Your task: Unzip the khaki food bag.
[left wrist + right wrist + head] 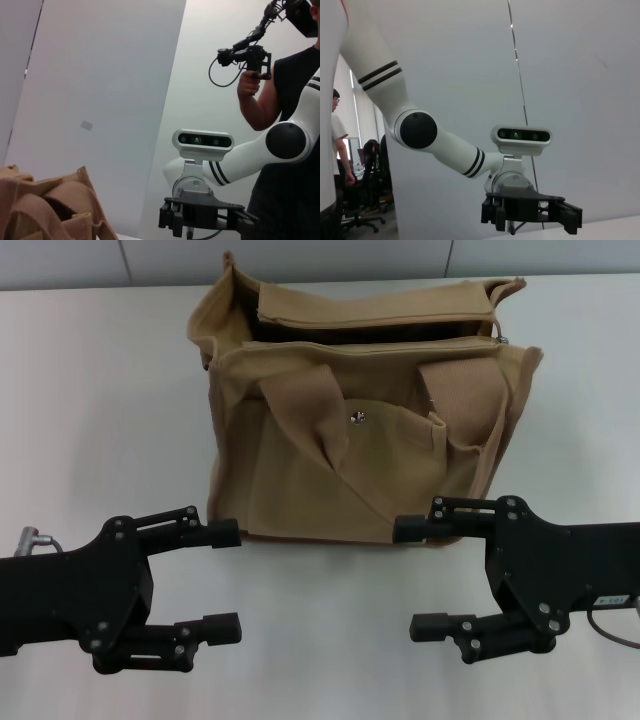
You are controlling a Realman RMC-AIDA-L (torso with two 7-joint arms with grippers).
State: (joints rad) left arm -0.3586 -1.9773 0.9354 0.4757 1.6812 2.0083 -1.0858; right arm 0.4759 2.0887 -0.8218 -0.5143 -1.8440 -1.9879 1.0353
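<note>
The khaki food bag (360, 440) stands upright on the white table (100, 390), its front pocket with the snap button (358, 418) facing me. A dark gap runs along its top, and a silver zipper pull (500, 336) shows at the top right end. One strap handle (318, 410) droops over the front. My left gripper (228, 580) is open and empty, in front of the bag's lower left corner. My right gripper (416, 578) is open and empty, in front of its lower right corner. A corner of the bag also shows in the left wrist view (45, 207).
The left wrist view shows my right arm's gripper (205, 216) farther off, and a person (280, 80) holding a camera rig behind it. The right wrist view shows my left arm's gripper (530, 212) and white wall panels.
</note>
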